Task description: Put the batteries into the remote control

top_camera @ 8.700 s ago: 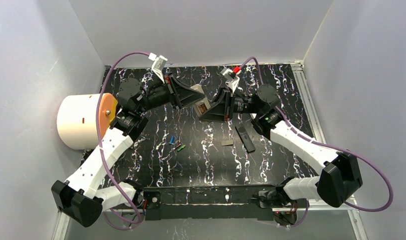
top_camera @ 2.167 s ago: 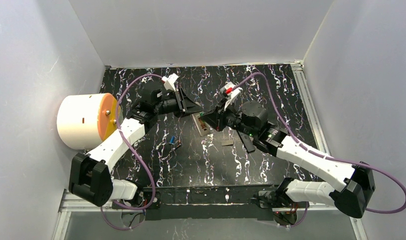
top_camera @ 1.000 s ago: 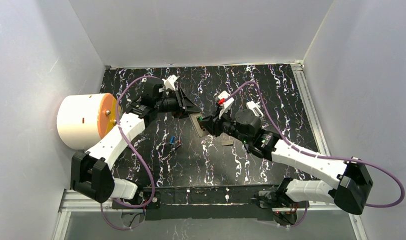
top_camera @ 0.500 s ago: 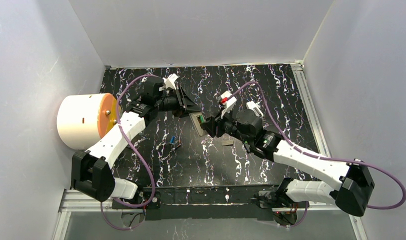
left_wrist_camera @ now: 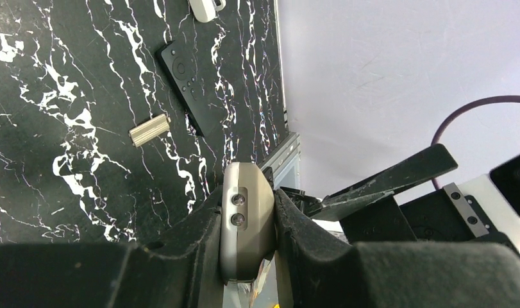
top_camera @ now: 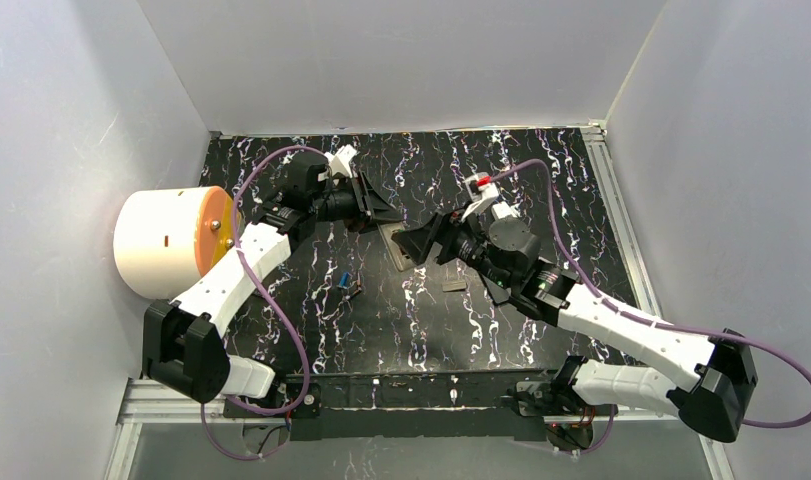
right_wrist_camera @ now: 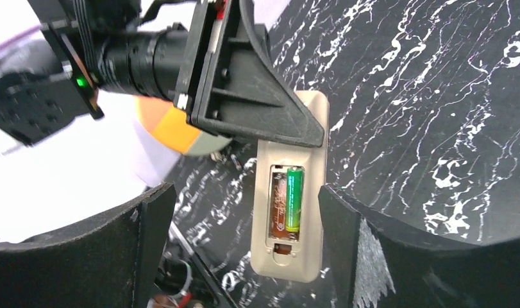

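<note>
A beige remote control lies back side up, long and slim, with its battery compartment uncovered. One end is pinched between the fingers of the left gripper; the rest reaches out over the middle of the black marbled table toward the near edge. Whether it touches the table cannot be told. A green battery sits lengthwise in the right-hand slot of the compartment. The slot beside it looks brownish and its contents are unclear. Two more batteries lie on the table left of the remote: a blue battery and, just beside it, a dark battery.
</note>
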